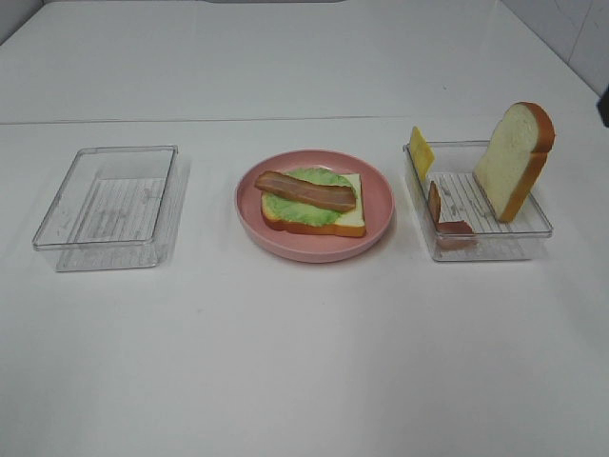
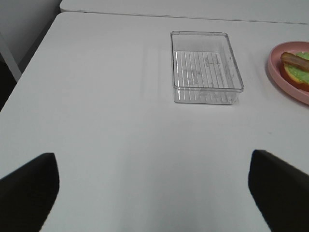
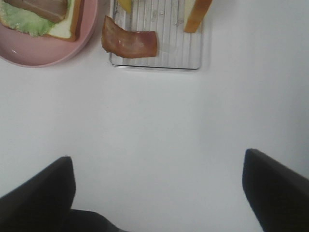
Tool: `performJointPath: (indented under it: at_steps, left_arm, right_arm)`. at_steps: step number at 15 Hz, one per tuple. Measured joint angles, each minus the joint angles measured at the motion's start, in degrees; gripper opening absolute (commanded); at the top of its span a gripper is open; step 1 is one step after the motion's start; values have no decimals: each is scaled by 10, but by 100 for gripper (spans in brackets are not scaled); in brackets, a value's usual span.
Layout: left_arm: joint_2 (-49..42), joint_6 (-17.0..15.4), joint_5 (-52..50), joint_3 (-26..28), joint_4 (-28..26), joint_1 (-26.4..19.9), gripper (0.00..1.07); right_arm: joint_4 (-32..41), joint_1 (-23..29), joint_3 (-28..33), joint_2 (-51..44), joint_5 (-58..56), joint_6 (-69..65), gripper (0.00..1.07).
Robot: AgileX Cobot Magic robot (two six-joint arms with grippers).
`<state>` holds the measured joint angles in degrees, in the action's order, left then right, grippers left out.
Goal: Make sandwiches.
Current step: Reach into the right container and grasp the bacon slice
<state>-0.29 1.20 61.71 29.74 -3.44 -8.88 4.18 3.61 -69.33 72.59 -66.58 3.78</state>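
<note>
A partial sandwich lies on the round pink plate in the middle: a bread slice, a green lettuce leaf and a bacon strip on top. It also shows in the right wrist view and the left wrist view. The right clear tray holds a second bread slice standing upright, a yellow cheese slice and another bacon strip. My left gripper and right gripper are open and empty above bare table, away from the food.
An empty clear tray stands at the left, also in the left wrist view. The white table has a seam line at the back. A tiled wall shows at the back right.
</note>
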Motion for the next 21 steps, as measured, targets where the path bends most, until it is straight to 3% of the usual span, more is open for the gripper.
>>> performJointPath:
  at_steps: [2,5,10,16,21]
  left_arm:
    - [0,0,0,0,0,0,100]
    - [0,0,0,0,0,0,100]
    - [0,0,0,0,0,0,100]
    - [0,0,0,0,0,0,100]
    - [0,0,0,0,0,0,100]
  right_arm:
    - [37,0,-79,111,-15,7,91]
    - [83,5,-116,191,-5,22,91]
    - [101,90,-117,311,97,13,91]
    - [91,103,-118,416,178,13,91]
    - [88,103,-118,437,199,13,89]
